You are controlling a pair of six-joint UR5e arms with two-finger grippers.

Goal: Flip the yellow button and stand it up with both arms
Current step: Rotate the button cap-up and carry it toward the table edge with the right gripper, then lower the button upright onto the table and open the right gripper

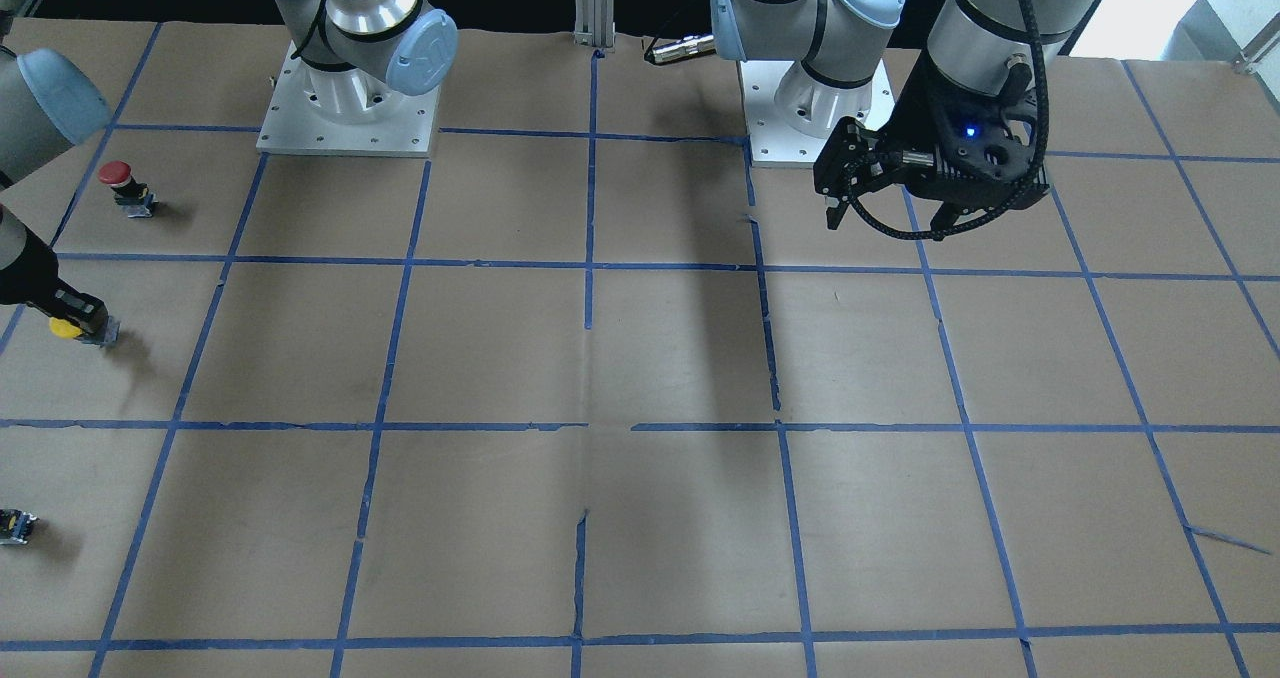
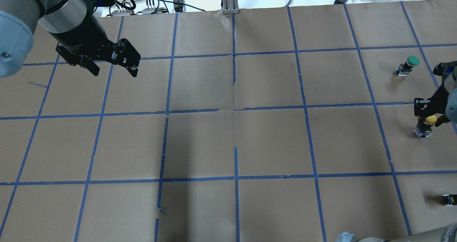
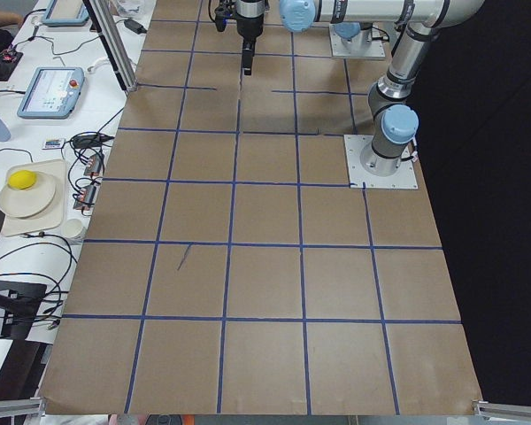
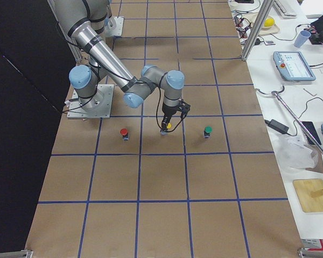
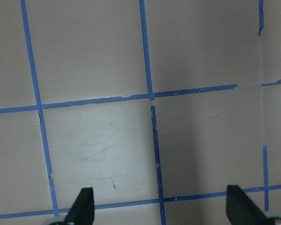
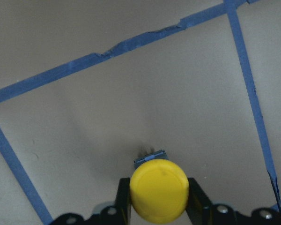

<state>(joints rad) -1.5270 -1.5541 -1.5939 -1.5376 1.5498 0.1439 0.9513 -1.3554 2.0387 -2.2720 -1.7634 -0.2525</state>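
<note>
The yellow button (image 6: 159,190) stands with its cap up and its switch block on the paper-covered table (image 2: 271,142), at the table's far right end. It also shows in the overhead view (image 2: 430,120), the front view (image 1: 65,328) and the right side view (image 4: 169,126). My right gripper (image 2: 427,117) is shut on it; its fingers (image 6: 123,199) flank the cap. My left gripper (image 2: 115,72) is open and empty, hovering over the far left squares, and also shows in the front view (image 1: 888,220) and the left wrist view (image 5: 161,208).
A red-capped button (image 1: 117,180) stands nearer the robot's base than the yellow one, and a green-capped button (image 2: 410,64) stands farther out. The red-capped button's small dark switch block (image 2: 449,199) shows at the right edge of the overhead view. Blue tape lines grid the table.
</note>
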